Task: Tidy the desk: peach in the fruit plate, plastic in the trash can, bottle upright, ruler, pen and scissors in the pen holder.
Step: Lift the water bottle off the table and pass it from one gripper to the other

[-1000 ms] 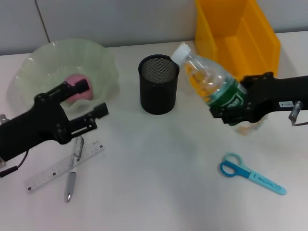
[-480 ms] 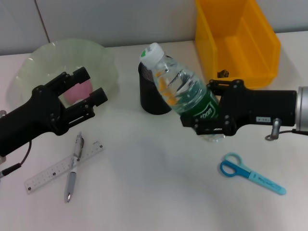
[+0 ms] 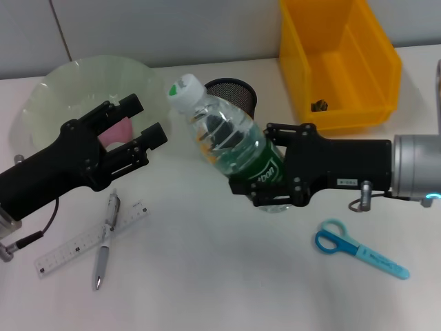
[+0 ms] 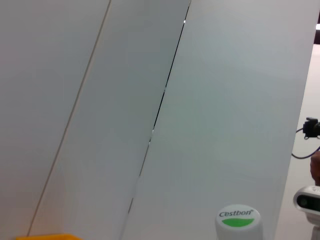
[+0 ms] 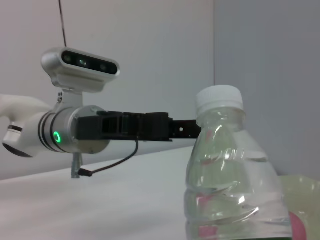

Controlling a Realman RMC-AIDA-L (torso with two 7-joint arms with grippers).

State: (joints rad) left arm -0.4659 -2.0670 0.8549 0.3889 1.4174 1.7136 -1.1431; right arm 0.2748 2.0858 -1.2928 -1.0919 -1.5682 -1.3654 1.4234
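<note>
Jaws of the right gripper [image 3: 265, 181] pinch the bottle [image 3: 227, 148] low on its green label, the base well clear of the white surface [image 3: 220, 276]. What the coming move turns on is the bottle's long axis: it leans from the jaws up and away toward the robot's left, the cap [image 3: 186, 91] tipped toward the left gripper [image 3: 134, 127], so by my judgement the wrist must bring the cap to that gripper's open jaws. The right arm is the one placed for this.

Largest of the rest, the fruit plate [image 3: 62, 83] lies beyond the left jaws, which stand spread and hold nothing, with the peach [image 3: 118, 129] showing pink between them inside the plate. The trash can [image 3: 337, 62] sits behind the right jaws, something small and dark at its bottom that I cannot identify. The pen holder [image 3: 234, 93] is just behind the bottle, largely hidden by it. The ruler [image 3: 83, 241] and pen [image 3: 105, 245] lie crossed on the near side of the left jaws; the scissors [image 3: 358, 252] lie near the right arm, toward the robot.

The left wrist view shows little but the cap and wall.
</note>
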